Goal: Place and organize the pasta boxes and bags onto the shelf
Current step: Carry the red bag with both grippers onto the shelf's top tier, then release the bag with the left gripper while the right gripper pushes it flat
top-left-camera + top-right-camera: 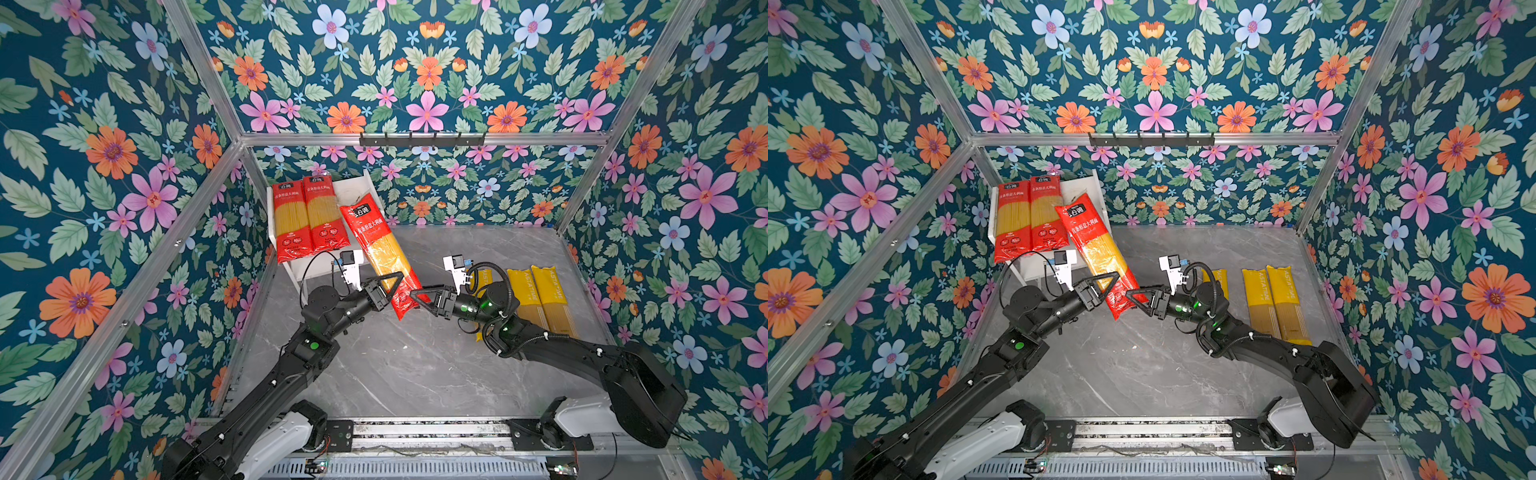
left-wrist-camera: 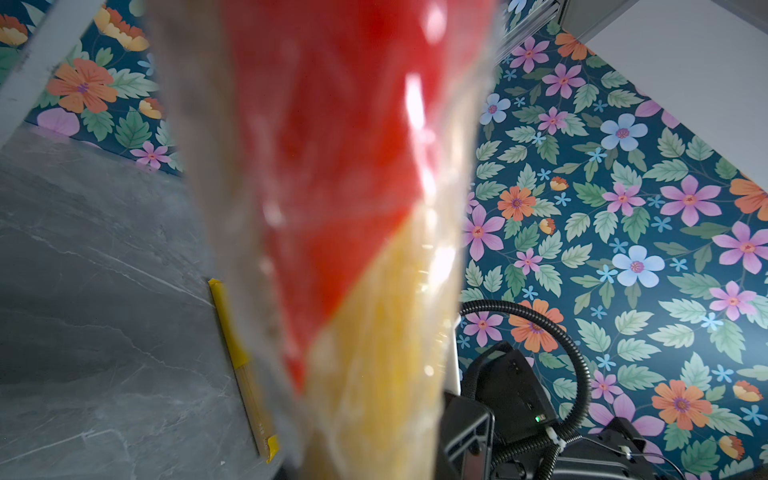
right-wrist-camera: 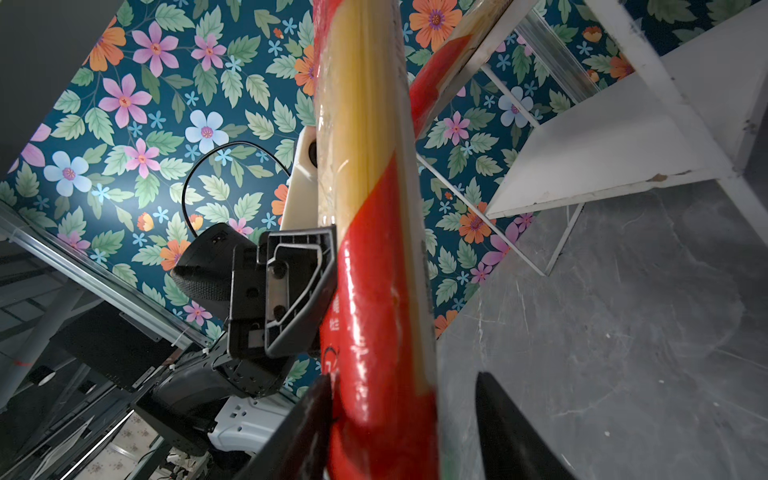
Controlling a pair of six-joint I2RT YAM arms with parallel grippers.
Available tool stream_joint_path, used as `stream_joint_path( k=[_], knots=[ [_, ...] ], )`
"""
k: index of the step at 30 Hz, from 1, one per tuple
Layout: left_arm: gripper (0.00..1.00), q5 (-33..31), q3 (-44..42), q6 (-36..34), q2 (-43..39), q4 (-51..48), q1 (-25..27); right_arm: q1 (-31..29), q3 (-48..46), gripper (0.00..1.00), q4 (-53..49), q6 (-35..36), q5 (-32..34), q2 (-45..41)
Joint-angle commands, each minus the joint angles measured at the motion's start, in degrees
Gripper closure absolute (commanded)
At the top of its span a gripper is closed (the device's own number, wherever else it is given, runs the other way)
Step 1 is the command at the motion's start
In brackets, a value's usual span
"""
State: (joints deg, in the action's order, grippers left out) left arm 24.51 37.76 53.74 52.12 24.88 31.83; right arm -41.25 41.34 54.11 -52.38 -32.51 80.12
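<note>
A red-ended spaghetti bag (image 1: 380,245) (image 1: 1096,245) hangs tilted in the air, its upper end over the right edge of the white shelf (image 1: 353,187). My left gripper (image 1: 395,286) (image 1: 1111,282) is shut on its lower part. My right gripper (image 1: 415,297) (image 3: 403,399) straddles the red bottom end. One of its fingers (image 3: 307,415) touches the bag (image 3: 374,249) and the other stands apart from it. Two red-ended bags (image 1: 291,224) (image 1: 324,216) lie side by side on the shelf top. In the left wrist view the held bag (image 2: 332,208) hides the fingers.
Three yellow-ended bags lie on the grey table at the right: two together (image 1: 540,295) and one (image 1: 484,276) partly under my right arm. Flowered walls close in the left, back and right. The shelf's lower board (image 3: 602,145) and thin legs stand near the grippers.
</note>
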Motion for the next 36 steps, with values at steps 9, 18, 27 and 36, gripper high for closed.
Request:
stream_joint_path(
  k=[9,18,27,36],
  knots=[
    [0.69,0.6,0.4,0.2,-0.9,6.9,-1.7,-0.3,2.0,0.91,7.9,-4.4,0.7,1.1],
    [0.46,0.5,1.8,0.2,-3.1,2.4,-3.0,-0.3,8.5,1.0,4.3,-4.0,4.2,2.2],
    [0.32,-1.3,-0.5,0.7,-6.2,-0.9,-3.2,0.4,21.8,1.0,-3.4,-5.4,10.3,9.4],
    [0.31,-6.8,-14.6,2.7,-14.5,-2.3,-1.9,1.5,39.9,1.0,-15.8,-14.2,11.4,21.4]
  ],
)
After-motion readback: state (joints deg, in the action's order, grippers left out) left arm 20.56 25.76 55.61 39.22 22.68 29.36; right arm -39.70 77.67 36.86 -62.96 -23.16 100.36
